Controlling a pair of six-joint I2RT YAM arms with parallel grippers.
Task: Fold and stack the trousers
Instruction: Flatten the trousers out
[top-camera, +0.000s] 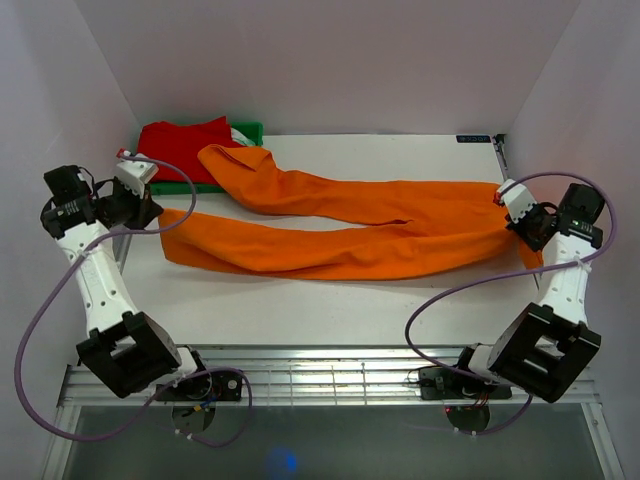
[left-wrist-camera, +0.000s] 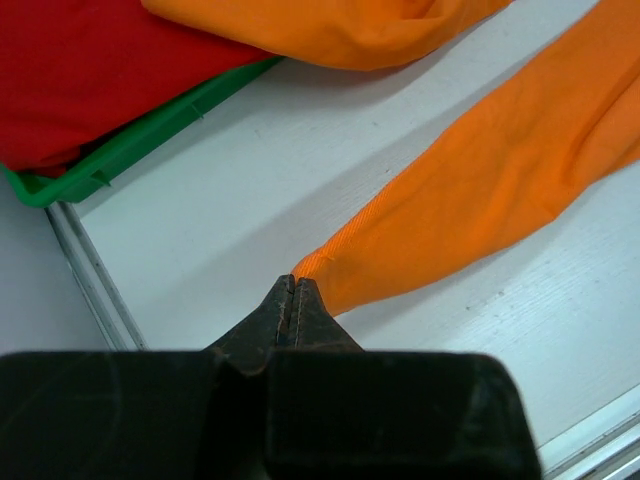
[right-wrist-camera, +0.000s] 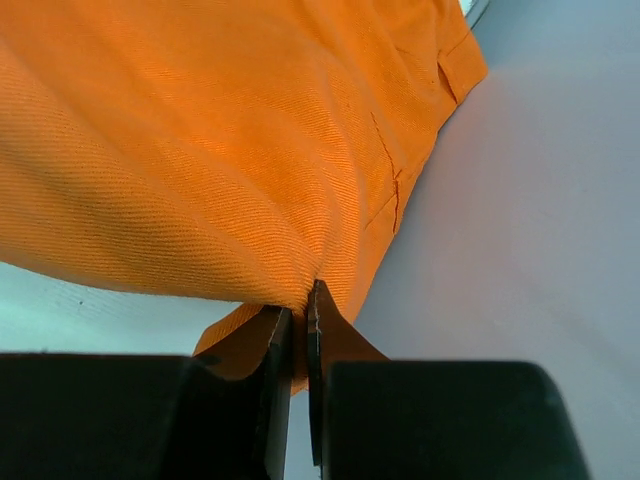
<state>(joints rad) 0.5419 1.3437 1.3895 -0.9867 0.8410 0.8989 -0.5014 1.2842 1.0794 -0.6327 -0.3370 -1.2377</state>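
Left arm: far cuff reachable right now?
Likely yes. The far cuff lies over the bin's edge, close beyond the left hand, nothing between. But that hand is shut on the near cuff, so it would have to let go first.

White-black arms (top-camera: 100, 285), seemingly purple cables (top-camera: 19, 365)

A robot lab cell: plain white walls (top-camera: 330, 60) box in a white bench (top-camera: 330, 310), with two cabled arms (top-camera: 100, 285) bolted to its rail (top-camera: 330, 375).

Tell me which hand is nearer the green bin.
Left. The left hand pinches a leg end of the trousers just beside the green bin; the right hand grips their waist end across the table.
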